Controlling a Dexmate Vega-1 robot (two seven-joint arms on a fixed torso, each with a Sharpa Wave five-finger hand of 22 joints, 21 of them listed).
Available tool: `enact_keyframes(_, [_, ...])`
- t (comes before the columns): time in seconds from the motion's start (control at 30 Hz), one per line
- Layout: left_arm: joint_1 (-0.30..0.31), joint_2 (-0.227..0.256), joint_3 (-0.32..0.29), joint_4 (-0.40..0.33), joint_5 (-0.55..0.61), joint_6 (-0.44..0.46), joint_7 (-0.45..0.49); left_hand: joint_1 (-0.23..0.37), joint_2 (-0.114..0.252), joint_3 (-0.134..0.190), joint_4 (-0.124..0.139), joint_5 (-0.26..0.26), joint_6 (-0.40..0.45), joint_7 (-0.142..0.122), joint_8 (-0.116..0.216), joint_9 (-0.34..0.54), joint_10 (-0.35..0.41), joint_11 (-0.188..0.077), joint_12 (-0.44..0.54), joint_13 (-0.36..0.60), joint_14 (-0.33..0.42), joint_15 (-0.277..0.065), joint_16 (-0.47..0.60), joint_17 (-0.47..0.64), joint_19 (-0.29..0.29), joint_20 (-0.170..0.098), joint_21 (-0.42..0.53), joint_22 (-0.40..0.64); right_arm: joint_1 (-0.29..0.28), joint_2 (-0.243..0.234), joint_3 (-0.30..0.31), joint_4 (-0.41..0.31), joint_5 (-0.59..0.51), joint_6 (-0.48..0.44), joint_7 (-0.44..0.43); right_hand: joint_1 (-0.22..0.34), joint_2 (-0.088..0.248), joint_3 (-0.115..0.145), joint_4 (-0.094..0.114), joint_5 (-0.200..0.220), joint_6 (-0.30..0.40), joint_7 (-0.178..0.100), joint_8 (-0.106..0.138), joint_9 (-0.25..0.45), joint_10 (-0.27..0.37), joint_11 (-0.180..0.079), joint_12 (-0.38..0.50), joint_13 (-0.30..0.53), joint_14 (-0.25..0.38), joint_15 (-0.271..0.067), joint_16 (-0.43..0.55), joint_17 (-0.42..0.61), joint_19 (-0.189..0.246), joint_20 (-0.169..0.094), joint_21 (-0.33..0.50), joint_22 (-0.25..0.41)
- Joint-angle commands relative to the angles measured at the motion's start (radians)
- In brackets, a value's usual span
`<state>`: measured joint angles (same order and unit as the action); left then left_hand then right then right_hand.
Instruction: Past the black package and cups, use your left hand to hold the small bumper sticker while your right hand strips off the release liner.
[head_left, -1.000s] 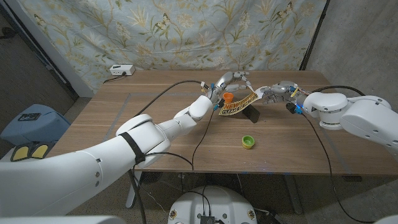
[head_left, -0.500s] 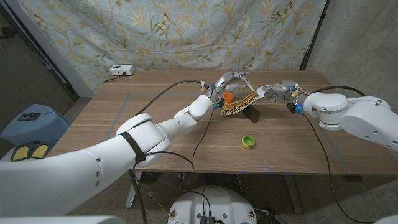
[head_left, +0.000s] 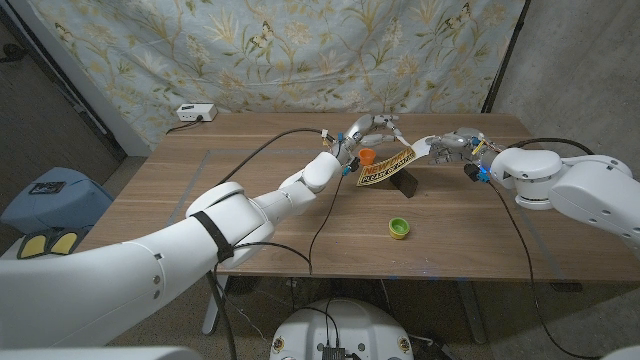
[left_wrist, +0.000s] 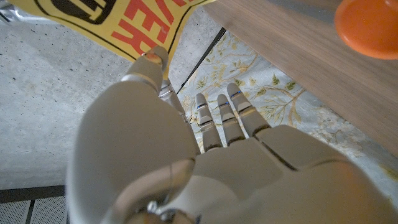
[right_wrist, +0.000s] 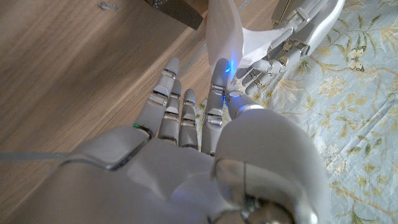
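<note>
Counter (head_left: 200, 190) surface is brown wood and carries the work at its far middle. Left hand (head_left: 362, 132) is raised above the far middle of the counter and pinches the small bumper sticker (head_left: 384, 167), a yellow sheet with black and red print, at its upper edge. The sticker hangs tilted above the counter, just in front of the orange cup (head_left: 367, 157). Right hand (head_left: 455, 145) is raised beside it and pinches the release liner (head_left: 424, 147), a white strip that runs from the sticker's upper right corner to the right fingertips (right_wrist: 219, 78). Black package (head_left: 404, 181) lies on the counter under the sticker's right end. Green cup (head_left: 398, 227) stands nearer the front edge, well apart from both hands.
</note>
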<state>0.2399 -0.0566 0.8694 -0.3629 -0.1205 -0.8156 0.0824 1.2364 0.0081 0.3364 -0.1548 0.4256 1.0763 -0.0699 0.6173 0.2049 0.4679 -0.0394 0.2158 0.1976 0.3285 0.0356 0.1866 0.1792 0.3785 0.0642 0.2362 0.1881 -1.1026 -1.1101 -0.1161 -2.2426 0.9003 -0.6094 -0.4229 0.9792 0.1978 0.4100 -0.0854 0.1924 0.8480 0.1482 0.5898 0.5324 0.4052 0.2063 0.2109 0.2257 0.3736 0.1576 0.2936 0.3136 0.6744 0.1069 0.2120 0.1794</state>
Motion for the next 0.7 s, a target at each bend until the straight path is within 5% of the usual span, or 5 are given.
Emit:
enact_keyframes(0.03, [0.000,0.005,-0.003,0.000,-0.002,0.001,-0.013,0.001,0.005,-0.001,0.002,0.002,0.003,0.005,0.006,0.002,0.004,-0.007,-0.004,0.004,0.004,-0.009,0.001,0.002,-0.003,-0.004,-0.005,0.003,-0.035,-0.009,0.039,-0.013,0.003,-0.004,-0.017,0.007,-0.004,0.009,0.003,0.004,-0.006,-0.001,0.010,0.007,0.004,-0.004,-0.001,0.003,0.002,-0.006,0.005,0.005,0.001,-0.007,0.004,0.002])
enact_keyframes(0.7, [0.015,0.040,-0.007,-0.003,0.024,-0.085,0.001,0.001,0.004,0.000,0.001,0.001,0.001,0.000,0.009,0.011,0.005,-0.007,-0.004,0.004,-0.001,-0.012,-0.001,0.002,-0.006,-0.006,-0.006,0.003,-0.102,-0.031,0.105,-0.029,-0.008,0.013,0.018,0.006,-0.006,0.018,0.009,0.004,-0.014,0.000,0.017,0.015,0.004,-0.005,-0.002,0.005,0.001,-0.006,0.007,0.012,0.000,-0.008,0.005,0.002])
